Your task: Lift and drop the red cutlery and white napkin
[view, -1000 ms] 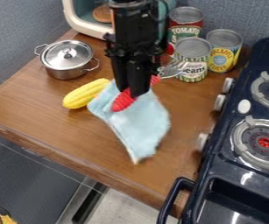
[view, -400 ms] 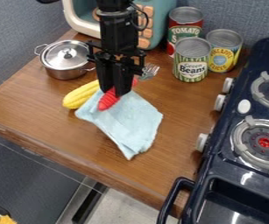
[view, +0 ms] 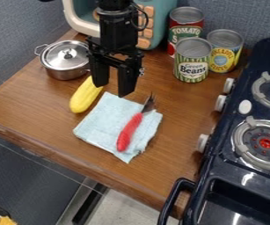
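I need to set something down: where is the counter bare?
The counter is bare between the cloth and stove, and in front of the pot, left of the yellow toy. Crowded: the back, by the cans, and around the pincer.

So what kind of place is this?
Probably a toy kitchen set up in a workspace: a navy stove with burners, a small lidded pot and food cans on a wooden counter.

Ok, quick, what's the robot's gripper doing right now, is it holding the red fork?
Gripper: open, holding nothing; the red-handled fork lies on the cloth.
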`<state>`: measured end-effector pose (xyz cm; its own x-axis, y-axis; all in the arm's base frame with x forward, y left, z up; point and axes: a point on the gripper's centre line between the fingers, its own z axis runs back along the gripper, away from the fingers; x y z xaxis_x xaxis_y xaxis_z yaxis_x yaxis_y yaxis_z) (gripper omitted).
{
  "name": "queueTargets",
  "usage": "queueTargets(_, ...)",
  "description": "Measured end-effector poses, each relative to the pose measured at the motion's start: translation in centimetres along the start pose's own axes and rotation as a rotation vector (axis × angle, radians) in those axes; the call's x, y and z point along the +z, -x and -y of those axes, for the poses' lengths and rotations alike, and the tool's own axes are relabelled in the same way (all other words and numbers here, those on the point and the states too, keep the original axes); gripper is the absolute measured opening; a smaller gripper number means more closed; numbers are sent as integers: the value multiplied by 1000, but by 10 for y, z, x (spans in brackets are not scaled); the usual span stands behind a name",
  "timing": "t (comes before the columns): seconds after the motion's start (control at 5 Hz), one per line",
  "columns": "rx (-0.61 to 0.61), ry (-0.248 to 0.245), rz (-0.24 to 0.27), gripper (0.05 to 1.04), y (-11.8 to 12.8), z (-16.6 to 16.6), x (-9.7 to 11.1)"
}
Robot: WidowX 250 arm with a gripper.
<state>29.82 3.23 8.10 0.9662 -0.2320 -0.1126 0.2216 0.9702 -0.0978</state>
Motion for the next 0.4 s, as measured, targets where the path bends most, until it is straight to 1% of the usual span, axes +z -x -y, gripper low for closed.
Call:
queueTargets(0.2, -13, -6, 9, 1004, -1, -2, 1)
queueTargets(0.4, -23, -27, 62, 999, -1, -5, 13)
